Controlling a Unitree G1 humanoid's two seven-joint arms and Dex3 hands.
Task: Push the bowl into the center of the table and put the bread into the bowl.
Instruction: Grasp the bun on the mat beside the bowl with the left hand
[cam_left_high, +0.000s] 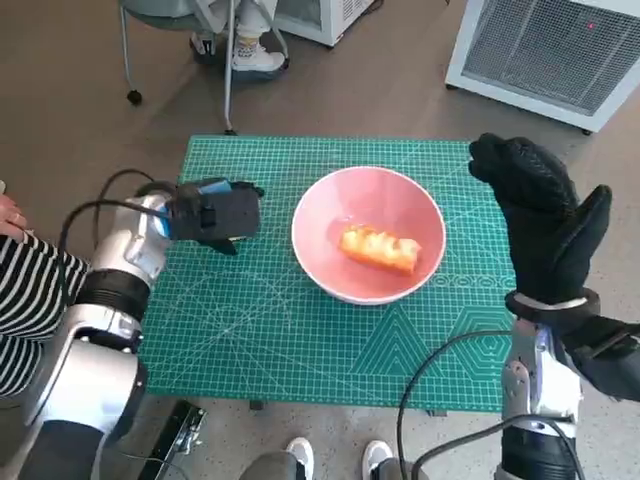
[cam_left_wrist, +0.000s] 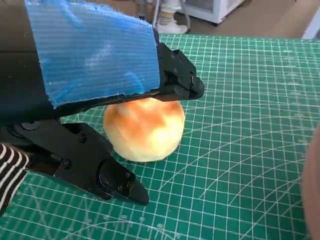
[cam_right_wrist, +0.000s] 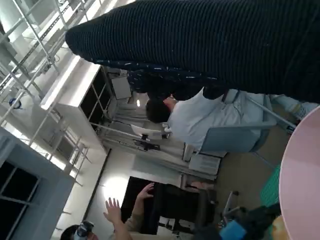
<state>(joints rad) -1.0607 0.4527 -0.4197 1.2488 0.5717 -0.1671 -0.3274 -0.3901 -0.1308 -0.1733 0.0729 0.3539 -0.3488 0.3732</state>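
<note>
A pink bowl stands in the middle of the green cutting mat. An oblong orange-brown piece of bread lies inside it. My left hand hovers low over the mat just left of the bowl. In the left wrist view a round golden bread roll sits on the mat between that hand's fingers and its thumb; the thumb stands apart from the roll. The head view hides this roll under the hand. My gloved right hand is raised right of the bowl, holding nothing.
A person's striped sleeve shows at the left edge. Chair legs and feet are beyond the table's far side, a white appliance at the far right. Shoes show below the near edge. People appear in the right wrist view.
</note>
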